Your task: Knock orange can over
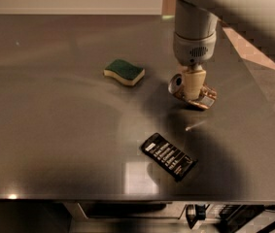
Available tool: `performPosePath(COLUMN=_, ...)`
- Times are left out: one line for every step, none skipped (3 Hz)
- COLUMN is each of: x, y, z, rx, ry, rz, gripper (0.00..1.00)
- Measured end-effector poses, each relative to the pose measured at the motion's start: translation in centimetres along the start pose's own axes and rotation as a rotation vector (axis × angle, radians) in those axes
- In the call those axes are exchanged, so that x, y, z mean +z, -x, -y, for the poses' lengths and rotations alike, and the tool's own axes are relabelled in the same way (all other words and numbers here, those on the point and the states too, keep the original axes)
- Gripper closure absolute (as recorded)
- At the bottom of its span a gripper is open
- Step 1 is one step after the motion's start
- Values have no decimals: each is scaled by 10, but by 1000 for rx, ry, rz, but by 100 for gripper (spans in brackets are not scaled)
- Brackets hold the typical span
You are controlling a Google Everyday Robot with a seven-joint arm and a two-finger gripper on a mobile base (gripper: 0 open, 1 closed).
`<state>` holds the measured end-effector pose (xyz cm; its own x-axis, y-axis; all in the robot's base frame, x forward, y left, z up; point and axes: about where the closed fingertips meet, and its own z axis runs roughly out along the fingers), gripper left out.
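Camera view, orange can [206,97] lying left-right (silver top left), gripper [194,87] over it

Glossy metal table [54,144], shiny metallic orange can [208,97] — matt plastic claw [194,85] over it

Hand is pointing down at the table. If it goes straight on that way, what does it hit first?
Likely the small coppery-orange metallic can right under the hand; depth is unclear, so it might slip past onto the grey tabletop.
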<state>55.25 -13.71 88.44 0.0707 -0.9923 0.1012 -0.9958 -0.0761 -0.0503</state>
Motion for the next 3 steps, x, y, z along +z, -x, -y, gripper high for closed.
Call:
performPosePath(x=5, y=7, z=-6, rx=-19, ry=23, rz=17, gripper=12)
performPosePath(x=8, y=16, z=-3, rx=-18, ry=-10, rz=73, gripper=0)
performPosePath(x=8, y=16, z=-2, rx=-18, ry=-12, rz=74, gripper=0)
